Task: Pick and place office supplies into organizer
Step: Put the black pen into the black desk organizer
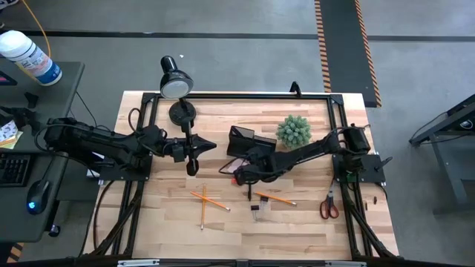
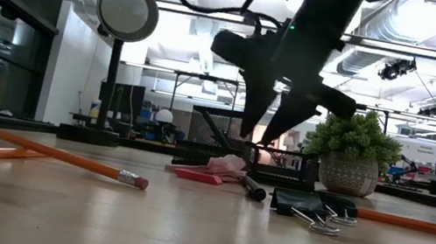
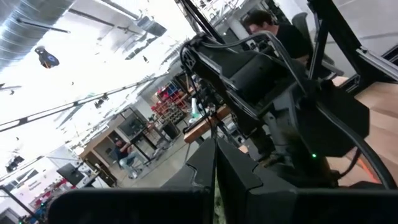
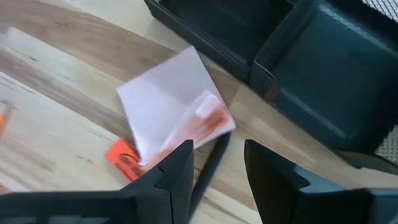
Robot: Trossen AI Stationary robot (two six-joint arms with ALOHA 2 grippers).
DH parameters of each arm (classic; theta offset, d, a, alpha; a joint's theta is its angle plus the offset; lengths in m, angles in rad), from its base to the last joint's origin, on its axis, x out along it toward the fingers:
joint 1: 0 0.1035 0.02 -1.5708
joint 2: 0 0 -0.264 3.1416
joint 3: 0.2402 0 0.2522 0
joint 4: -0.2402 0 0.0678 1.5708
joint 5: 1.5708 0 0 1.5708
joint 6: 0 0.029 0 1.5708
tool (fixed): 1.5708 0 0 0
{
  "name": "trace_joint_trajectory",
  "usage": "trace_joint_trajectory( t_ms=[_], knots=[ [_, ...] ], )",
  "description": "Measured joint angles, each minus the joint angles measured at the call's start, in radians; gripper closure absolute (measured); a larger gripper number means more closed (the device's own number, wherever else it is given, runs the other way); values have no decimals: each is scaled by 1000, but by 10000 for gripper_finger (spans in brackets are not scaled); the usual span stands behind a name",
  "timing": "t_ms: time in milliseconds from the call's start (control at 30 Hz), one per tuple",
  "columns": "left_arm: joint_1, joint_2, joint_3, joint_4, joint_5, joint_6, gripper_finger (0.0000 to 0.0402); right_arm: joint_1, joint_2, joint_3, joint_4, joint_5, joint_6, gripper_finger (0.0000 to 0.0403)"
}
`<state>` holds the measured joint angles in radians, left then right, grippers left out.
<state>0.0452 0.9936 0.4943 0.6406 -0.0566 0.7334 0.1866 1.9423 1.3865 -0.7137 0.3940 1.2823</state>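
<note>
My right gripper (image 4: pixel 217 149) hangs open, pointing steeply down, just above the pink sticky-note pad (image 4: pixel 168 112) and a black pen (image 4: pixel 208 168). The pen lies on the wood below the gap between the fingers. The pad lies flat with its top sheet curled up, beside the black organizer (image 4: pixel 298 68). In the low view the fingertips (image 2: pixel 255 137) stand clear above the pad (image 2: pixel 215 166). My left gripper (image 1: pixel 194 157) is shut and empty, raised over the table's left half. Pencils (image 1: pixel 209 199), binder clips (image 1: pixel 254 211) and red-handled scissors (image 1: pixel 329 206) lie on the table.
A green plant ball (image 1: pixel 294 131) sits right of the organizer (image 1: pixel 241 141), and a black desk lamp (image 1: pixel 176 81) stands at the far left. Another pencil (image 1: pixel 276 199) lies near the clips. A black frame (image 1: pixel 334 111) edges the table.
</note>
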Motion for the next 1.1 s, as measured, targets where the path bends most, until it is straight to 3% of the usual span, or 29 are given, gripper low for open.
trace_joint_trajectory(
  t_ms=[1100],
  knots=[
    [0, 0, 0, -14, 1, -5, 399, 52, 27, 13, -5, -29, 19, 267]
  ],
)
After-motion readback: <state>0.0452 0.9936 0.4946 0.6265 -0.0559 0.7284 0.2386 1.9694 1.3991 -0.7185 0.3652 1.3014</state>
